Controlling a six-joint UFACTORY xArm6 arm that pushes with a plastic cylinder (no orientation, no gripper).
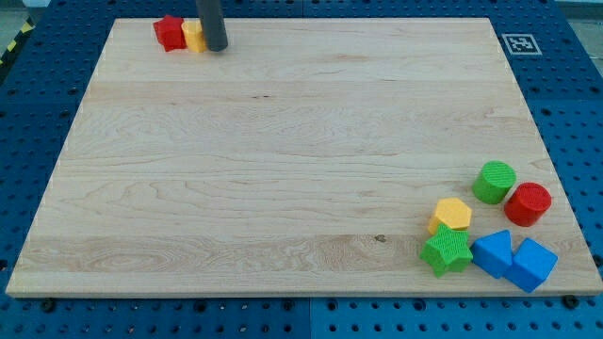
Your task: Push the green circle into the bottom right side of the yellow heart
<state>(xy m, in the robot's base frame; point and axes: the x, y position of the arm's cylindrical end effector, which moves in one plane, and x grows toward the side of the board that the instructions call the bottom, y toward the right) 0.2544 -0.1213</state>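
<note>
The green circle lies near the board's right edge, touching a red circle at its lower right. A yellow block, partly hidden so its shape is unclear, sits at the view's top left, between a red block and my rod. My tip rests on the board just right of that yellow block, touching or almost touching it. The tip is far from the green circle, across the whole board.
A yellow hexagon-like block, a green star and two blue blocks cluster at the bottom right corner. A black-and-white marker sits at the top right corner of the wooden board.
</note>
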